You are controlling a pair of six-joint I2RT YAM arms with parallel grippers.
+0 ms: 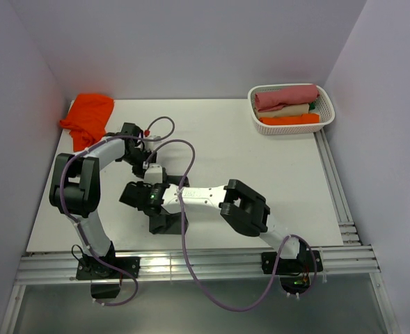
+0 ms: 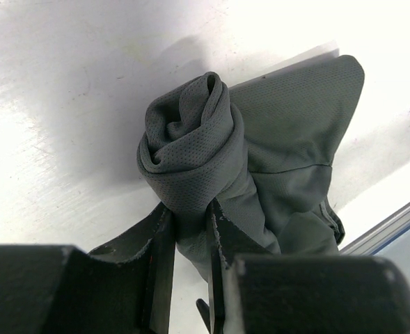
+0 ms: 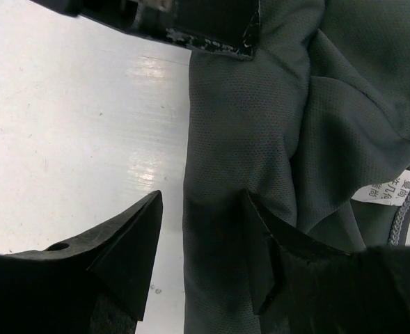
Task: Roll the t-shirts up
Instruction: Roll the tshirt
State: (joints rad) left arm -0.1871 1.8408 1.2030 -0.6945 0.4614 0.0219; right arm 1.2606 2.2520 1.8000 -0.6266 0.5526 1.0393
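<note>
Only the left wrist view shows the grey t-shirt [image 2: 274, 139] wound at 1 end into a tight coil, the rest lying flat on the desk [image 2: 65, 125]. The left gripper [image 2: 189, 229] is clenched on the cloth just below that coil. The right wrist view adds a white label [image 3: 392, 191], its print too small to read. There the right gripper [image 3: 198, 250] is partly open, straddling a strip of the same cloth without pinching it.

From above, both arms meet over the near-centre of the desk and hide almost all of this shirt. The left arm rises, bends far-left and turns back inward; the right reaches low to the left. The orange-red t-shirt [image 1: 88, 118] lies bunched in the far-left corner, and a basket [image 1: 288, 129] of rolled cloths sits far right.
</note>
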